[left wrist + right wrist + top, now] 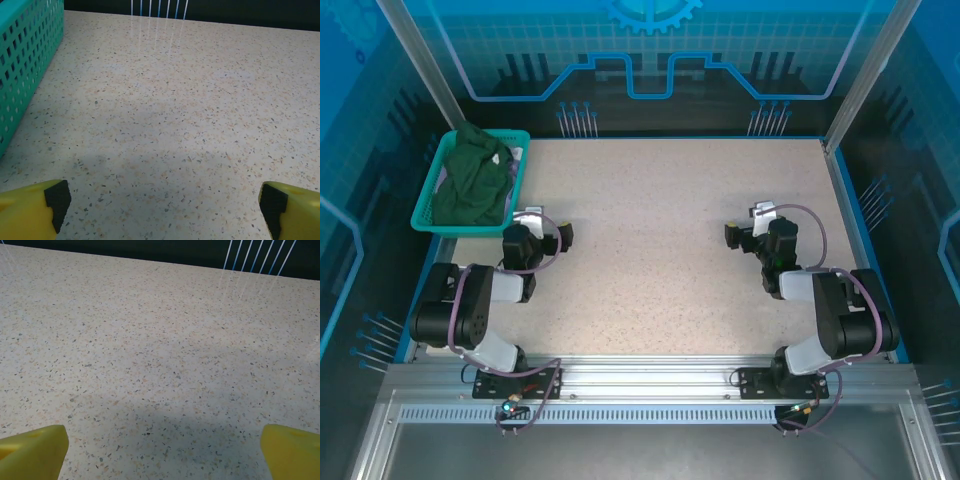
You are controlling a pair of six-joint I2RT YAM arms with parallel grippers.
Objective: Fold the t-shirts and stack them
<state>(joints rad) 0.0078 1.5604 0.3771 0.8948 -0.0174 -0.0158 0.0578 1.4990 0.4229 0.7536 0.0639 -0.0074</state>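
Note:
A dark green t-shirt (470, 185) lies crumpled in the teal mesh basket (430, 222) at the table's back left corner. A scrap of pale cloth (516, 156) peeks out at the basket's right rim; I cannot tell what it belongs to. My left gripper (538, 228) hovers just right of the basket's near corner, open. In the left wrist view its yellow fingers (30, 210) stand far apart around my left gripper (165, 205), over bare table. My right gripper (758, 228) is open at the right side, and its yellow fingers (35, 450) frame my right gripper (164, 447) above bare table.
The speckled beige tabletop (650, 230) stretches between the two arms. The basket's teal wall (25, 60) stands close on the left in the left wrist view. Blue-framed enclosure walls surround the table, with a dark edge along the back.

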